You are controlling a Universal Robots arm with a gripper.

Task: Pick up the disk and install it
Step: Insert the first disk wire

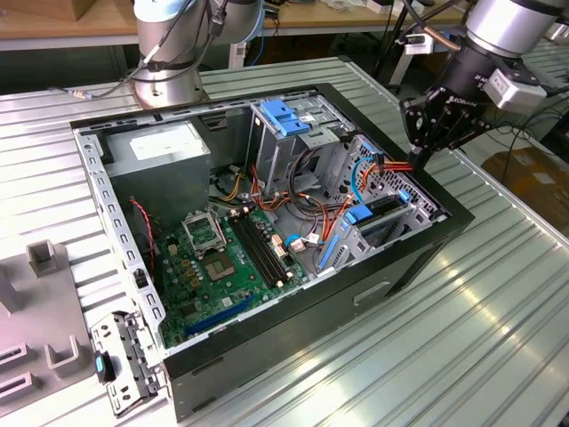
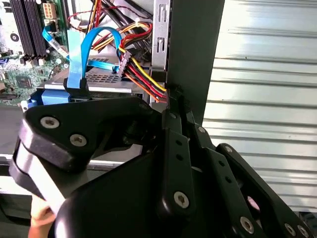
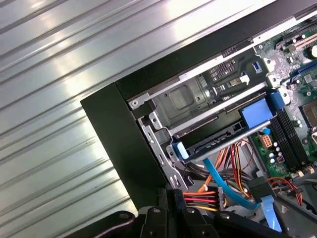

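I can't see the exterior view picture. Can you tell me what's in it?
A black robot gripper hovers over the corner of an open computer case on the exterior view's right, above a blue-framed disk among coloured wires. The case sits on a ribbed metal table.

Your silver-grey jointed arm (image 1: 511, 27) ends in a matte black linkage gripper (image 1: 425, 147) studded with silver screws.

Big table (image 1: 498, 294) with silver ribbed metal top, shiny stripes of light on it. Grey block (image 1: 40, 307) with slots lies on table at exterior view's left. Wooden bench (image 1: 80, 27) runs along far side, cables hanging near it. Brown cardboard box (image 1: 533, 178) sits low at exterior view's right.
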